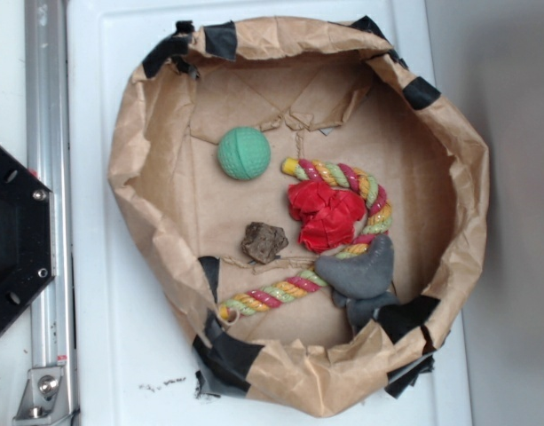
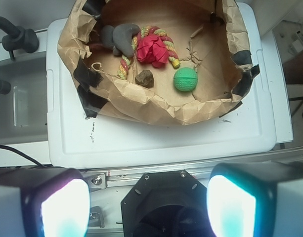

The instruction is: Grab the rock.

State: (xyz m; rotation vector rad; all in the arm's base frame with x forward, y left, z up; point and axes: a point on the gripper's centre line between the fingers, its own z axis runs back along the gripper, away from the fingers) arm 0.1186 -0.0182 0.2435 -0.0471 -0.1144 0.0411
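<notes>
The rock (image 1: 264, 242) (image 2: 145, 78) is a small, craggy dark-brown lump lying on the floor of a crumpled brown paper bowl (image 1: 147, 133) (image 2: 141, 106). It rests between the green ball (image 1: 244, 153) (image 2: 185, 79) and a striped rope toy (image 1: 272, 295). In the wrist view my gripper (image 2: 148, 207) is open, its two glowing pads (image 2: 64, 207) far apart at the bottom edge. It hangs over the black robot base (image 2: 163, 202), well short of the bowl, with nothing between the pads. The gripper does not show in the exterior view.
A red crumpled cloth (image 1: 325, 216) lies inside the rope loop, and a smooth grey blob (image 1: 358, 269) lies on top of the rope. The bowl has high paper walls patched with black tape (image 1: 227, 355). It sits on a white lid (image 1: 103, 293). An aluminium rail (image 1: 48, 106) and black base plate (image 1: 14, 235) lie left.
</notes>
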